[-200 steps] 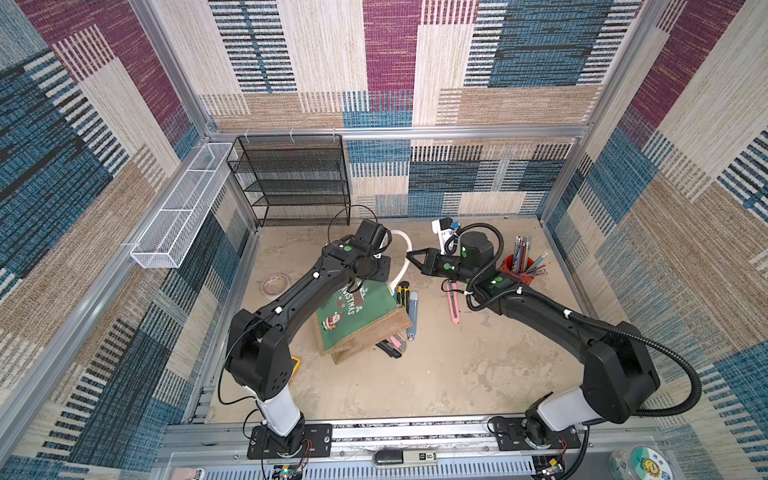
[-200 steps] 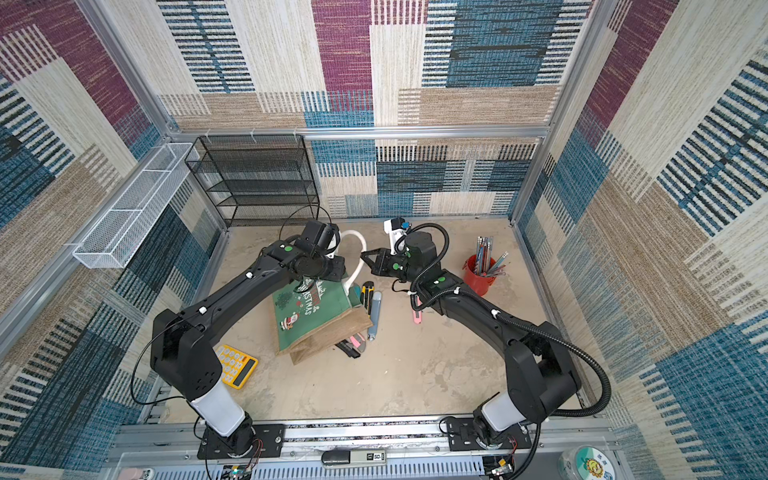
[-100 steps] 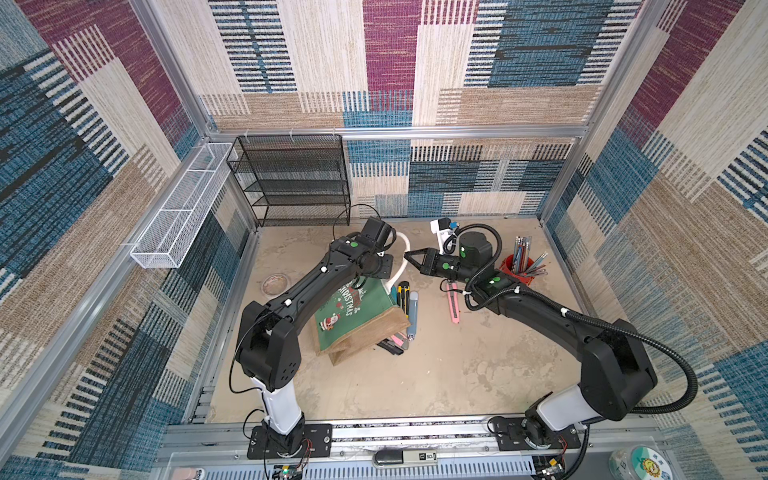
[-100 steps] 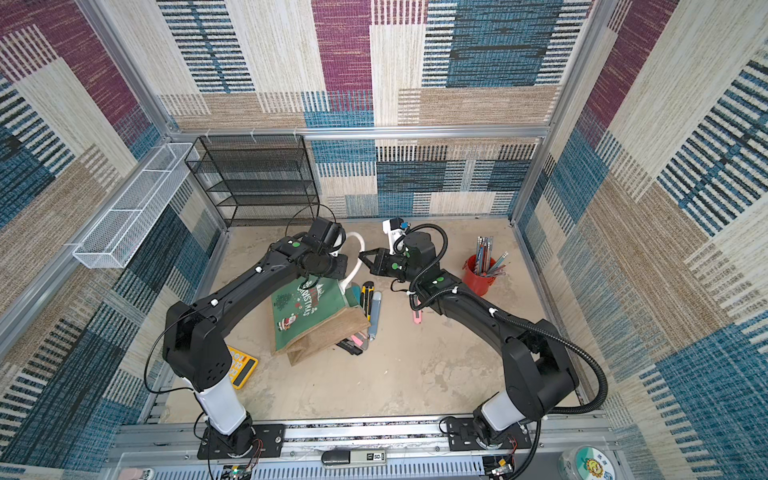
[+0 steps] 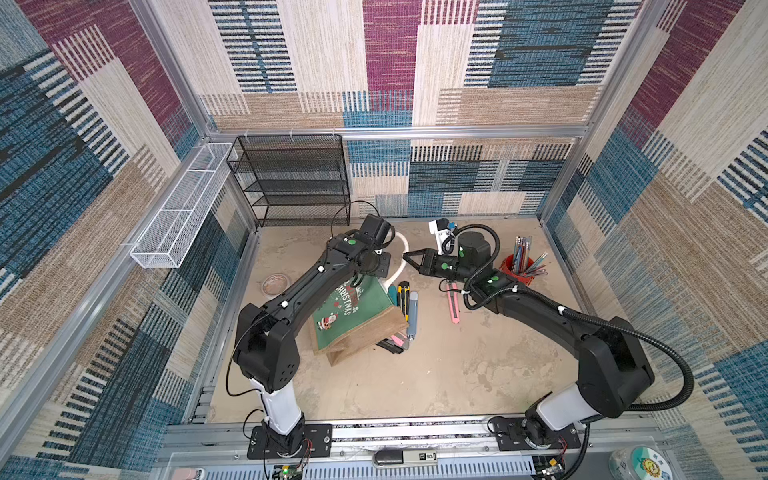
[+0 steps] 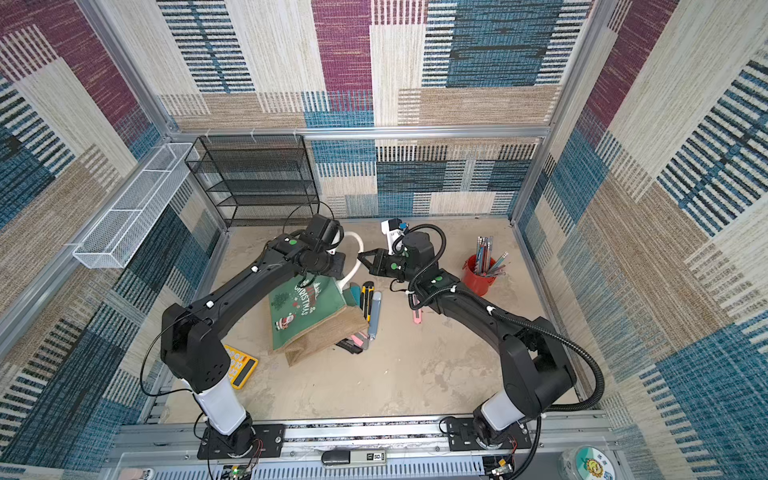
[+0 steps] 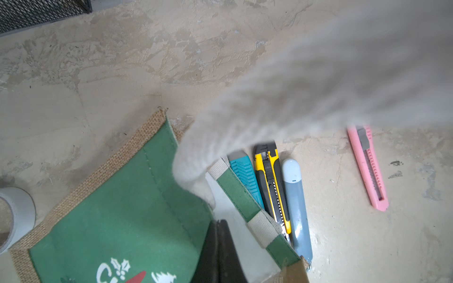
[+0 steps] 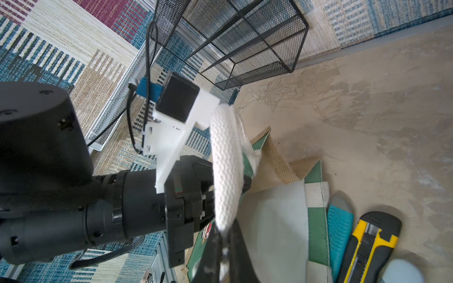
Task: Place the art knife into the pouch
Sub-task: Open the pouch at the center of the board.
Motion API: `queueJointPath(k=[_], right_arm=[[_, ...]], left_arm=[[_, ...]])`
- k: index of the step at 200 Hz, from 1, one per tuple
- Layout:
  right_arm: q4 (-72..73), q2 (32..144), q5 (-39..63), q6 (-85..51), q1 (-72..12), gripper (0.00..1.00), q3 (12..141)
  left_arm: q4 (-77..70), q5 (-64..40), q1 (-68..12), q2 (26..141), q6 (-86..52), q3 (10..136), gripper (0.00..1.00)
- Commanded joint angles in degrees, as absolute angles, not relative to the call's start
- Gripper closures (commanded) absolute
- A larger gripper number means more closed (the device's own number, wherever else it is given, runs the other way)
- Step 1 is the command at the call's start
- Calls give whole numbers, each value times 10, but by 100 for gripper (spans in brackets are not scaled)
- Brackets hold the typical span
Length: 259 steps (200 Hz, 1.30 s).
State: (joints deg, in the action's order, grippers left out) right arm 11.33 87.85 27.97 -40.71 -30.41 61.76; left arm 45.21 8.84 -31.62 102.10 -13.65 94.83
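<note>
Left wall: white wire basket [image 5: 178,212]; black mesh rack [image 5: 291,178] against the back wall. A tape roll [image 5: 274,284] and a yellow calculator [image 6: 241,365] lie near the left arm.

Left gripper [image 7: 219,235]: jaws closed on the rim of the upper green panel of the pouch [image 5: 353,307]. The pouch lies on its side at table centre.

Just beside the pouch's right edge, side by side: teal cutter [image 7: 245,176], yellow-and-black cutter [image 7: 272,186], grey-blue cutter [image 7: 294,201].

Right gripper [image 8: 224,247]: jaws pinched on the white loop handle [image 8: 225,159], holding it off the table.

The pink art knife [image 7: 369,166] lies flat on the table, apart from the pouch, under the right arm. Red pen cup [image 5: 513,270]: far right
</note>
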Motion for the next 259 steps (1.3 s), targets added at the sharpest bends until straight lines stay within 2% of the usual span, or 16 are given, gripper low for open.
queueJointPath(k=[1, 61, 121, 135, 174, 212, 232, 259], right_arm=[[142, 876, 282, -407, -305, 86, 615], [146, 870, 278, -406, -305, 37, 586], [107, 848, 246, -372, -305, 5, 578], [96, 848, 239, -364, -305, 0, 580], [83, 850, 229, -354, -304, 0, 573], [81, 867, 229, -345, -304, 15, 577], [72, 888, 230, -342, -304, 26, 591], [52, 915, 223, -340, -304, 34, 604]], left_arm=[[468, 93, -316, 1011, -119, 954, 100], [468, 80, -312, 1003, -115, 955, 100], [462, 30, -276, 966, -122, 965, 100], [450, 12, -264, 949, -124, 960, 100], [392, -6, -240, 874, -115, 924, 100], [327, -47, -223, 802, -115, 865, 100], [296, -50, -220, 769, -113, 828, 100], [283, -51, -213, 751, -118, 806, 100]])
